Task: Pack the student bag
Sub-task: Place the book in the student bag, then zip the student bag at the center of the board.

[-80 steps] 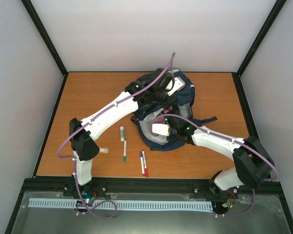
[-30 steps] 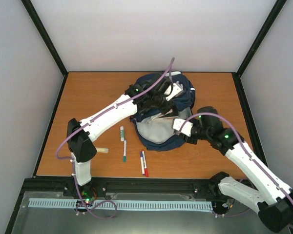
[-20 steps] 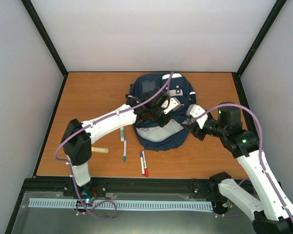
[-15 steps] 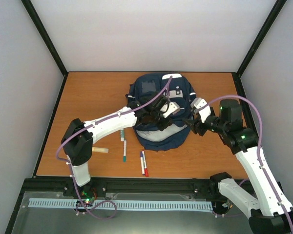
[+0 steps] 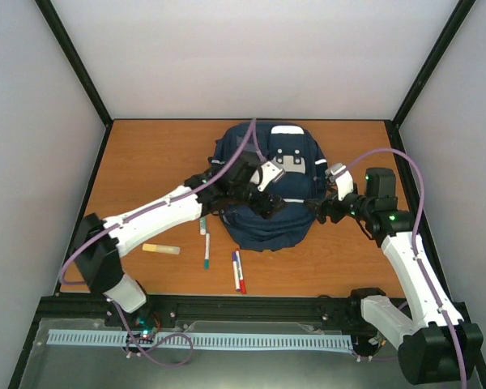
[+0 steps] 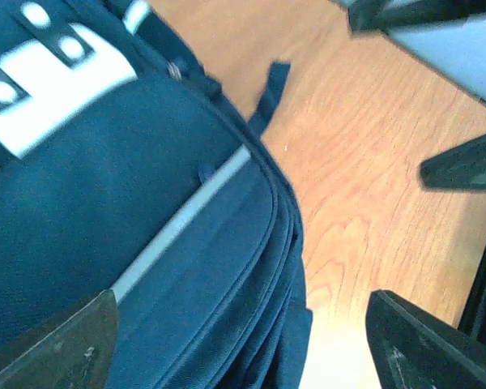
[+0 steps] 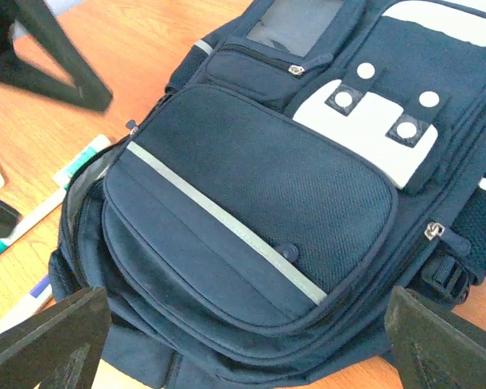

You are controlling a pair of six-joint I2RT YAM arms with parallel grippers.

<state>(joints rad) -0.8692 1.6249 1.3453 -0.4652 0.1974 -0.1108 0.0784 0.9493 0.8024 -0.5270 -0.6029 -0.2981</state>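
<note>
Enclosure: white walls, black corner posts, orange-brown wooden table (image 5: 150,162).

The student bag (image 5: 263,231) lay flat, front face up, at the middle of the table's far half. Its long axis ran near to far. The end with the white patch pointed at the back wall and reached almost to the table's far edge. The striped pocket end pointed toward the arm bases.

Left gripper (image 5: 263,198) hovered over the bag's front pocket, jaws wide apart, nothing between them. Right gripper (image 5: 322,207) hung just beside the bag's right flank, jaws likewise spread and empty.

Room for moving: a broad bare stretch of table lay left of the bag. The strip to its right was narrower, and the right gripper stood in it.

On the near-left side lay a white marker (image 5: 202,223), a green-capped pen (image 5: 206,251), a blue and red pen pair (image 5: 238,271) and a yellow stick (image 5: 160,249). The white marker lay just beside the bag's left edge; only the yellow stick was somewhat apart from it.
</note>
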